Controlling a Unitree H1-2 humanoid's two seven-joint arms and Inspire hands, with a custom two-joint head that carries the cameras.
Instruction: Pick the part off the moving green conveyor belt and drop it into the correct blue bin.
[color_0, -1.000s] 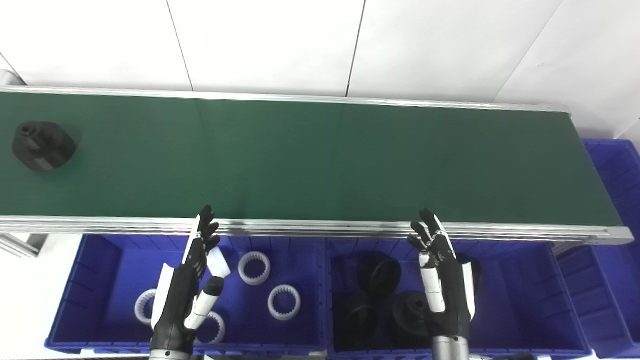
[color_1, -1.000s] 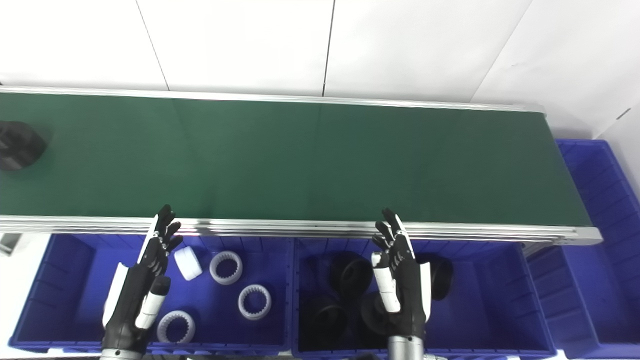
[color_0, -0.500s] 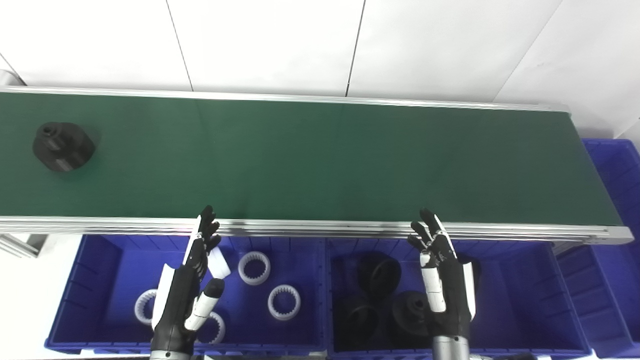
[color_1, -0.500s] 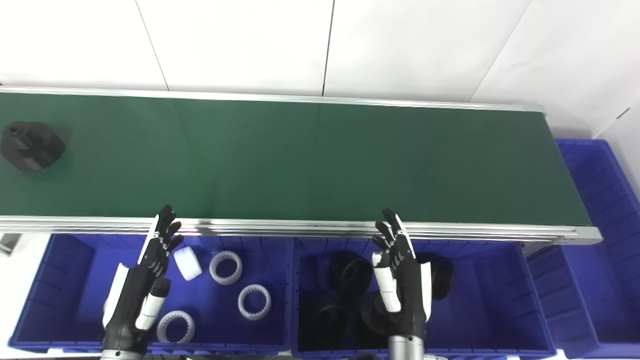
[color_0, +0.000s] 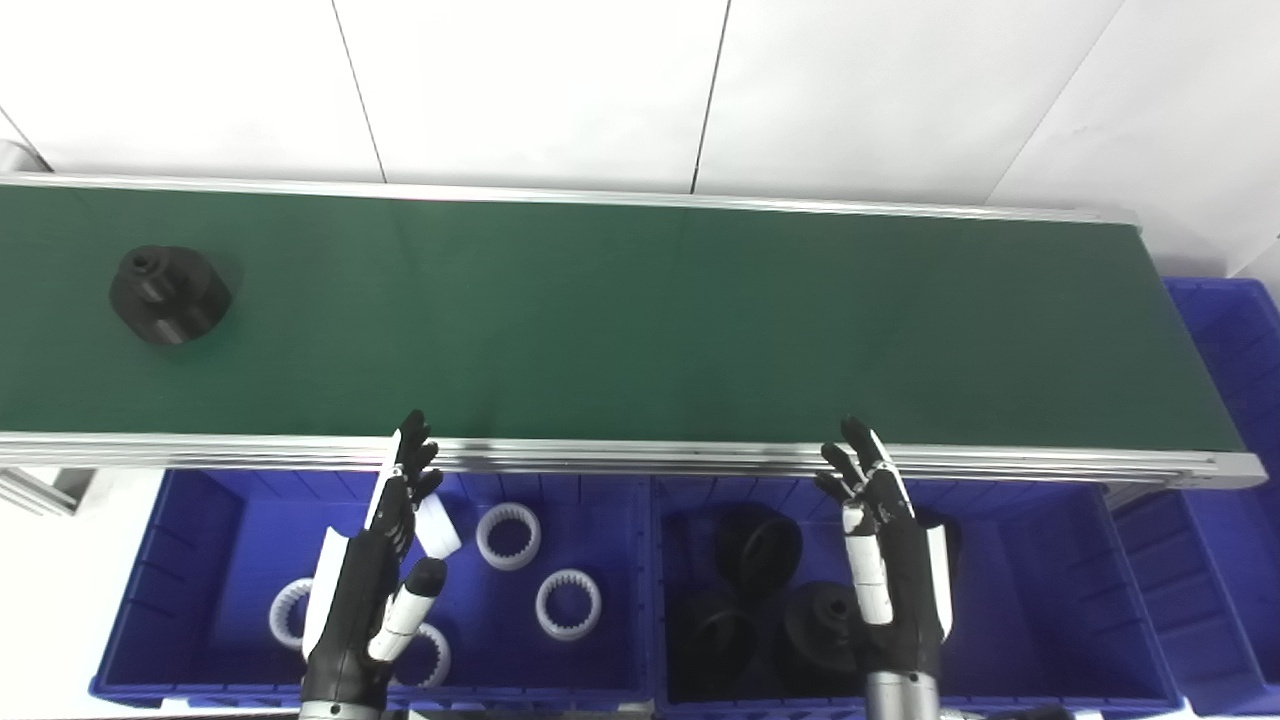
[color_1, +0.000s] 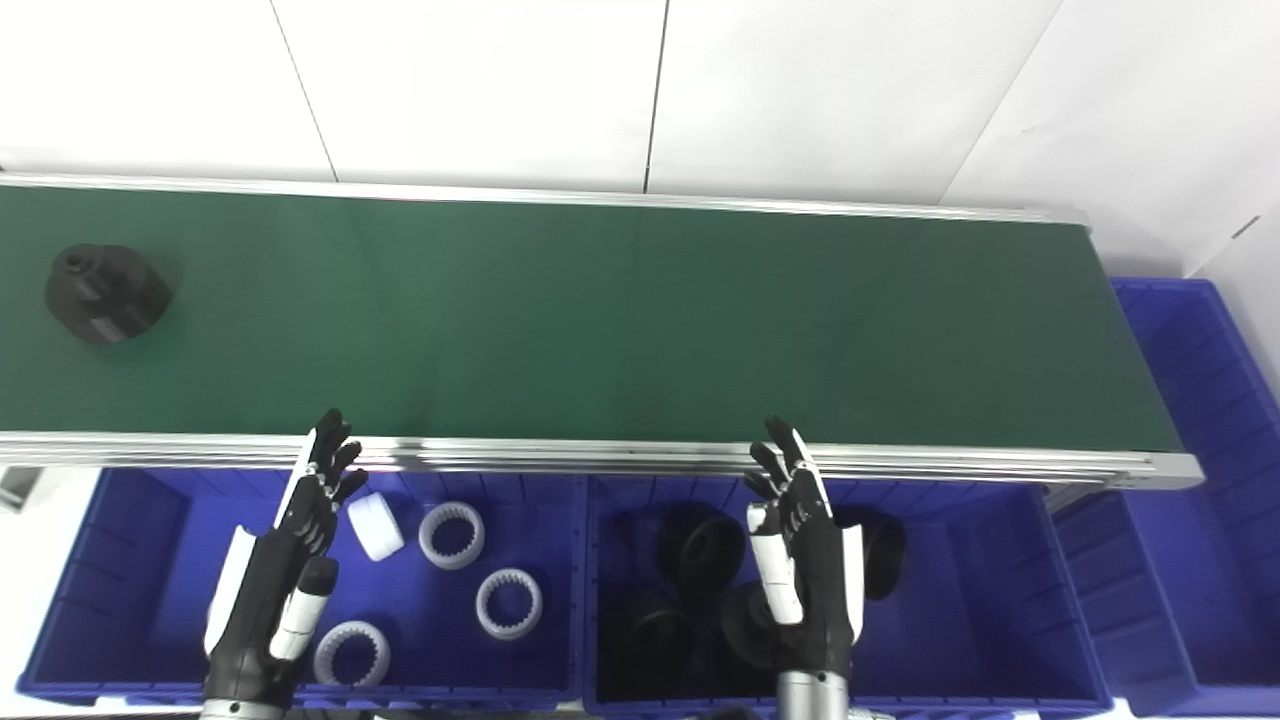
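A black round part lies on the green conveyor belt near its far left end; it also shows in the right eye view. My left hand is open and empty above the left blue bin, which holds white toothed rings. My right hand is open and empty above the middle blue bin, which holds black parts. Both hands are near the belt's front rail, far from the part.
A third blue bin stands at the belt's right end. The aluminium front rail runs between belt and bins. A white wall stands behind the belt.
The black part has travelled to the right along the belt. Both hands have stayed where they were.
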